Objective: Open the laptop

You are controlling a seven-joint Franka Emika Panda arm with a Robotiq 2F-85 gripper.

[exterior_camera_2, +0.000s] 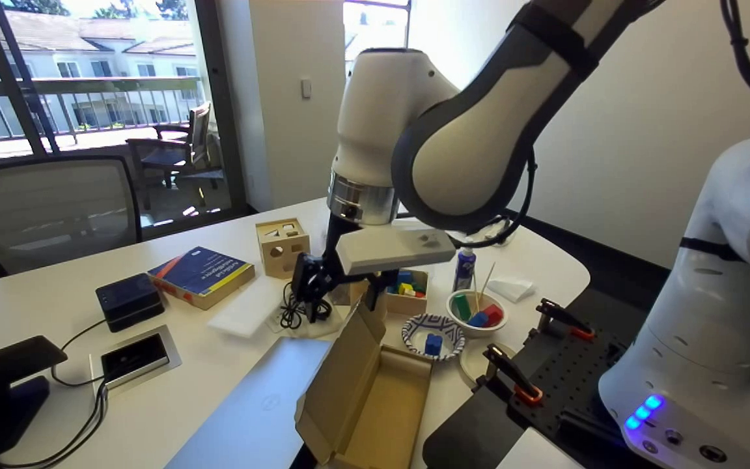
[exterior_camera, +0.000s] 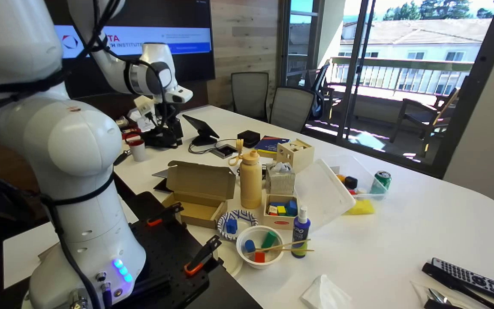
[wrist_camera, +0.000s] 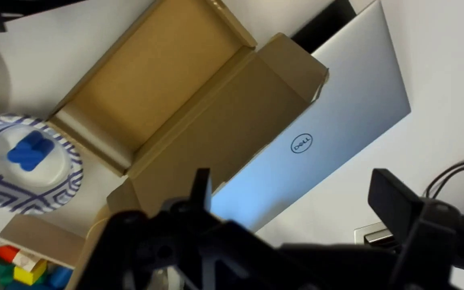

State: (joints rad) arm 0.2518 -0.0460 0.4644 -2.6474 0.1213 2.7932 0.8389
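Note:
The laptop (wrist_camera: pixel 336 92) has a silver lid with a Dell logo and lies partly behind the cardboard box's raised flap. A black part shows beside the lid's edge in the wrist view, so the lid looks partly raised; I cannot tell the angle. In an exterior view the lid (exterior_camera_2: pixel 264 397) runs out of the bottom edge. In an exterior view only a grey and black corner of the laptop (exterior_camera: pixel 160 173) shows. My gripper (wrist_camera: pixel 292 173) is open and empty above the laptop's end; its fingers also show in an exterior view (exterior_camera_2: pixel 344 309).
The open cardboard box (exterior_camera_2: pixel 381 404) stands against the laptop, flap up. A yellow bottle (exterior_camera: pixel 251 184), block box (exterior_camera: pixel 280 210), patterned bowl (exterior_camera_2: pixel 433 335), wooden cube (exterior_camera_2: pixel 282 247), book (exterior_camera_2: pixel 202 273) and black cable (exterior_camera_2: pixel 297 312) stand around. A table socket (exterior_camera_2: pixel 137 358) lies beyond the lid.

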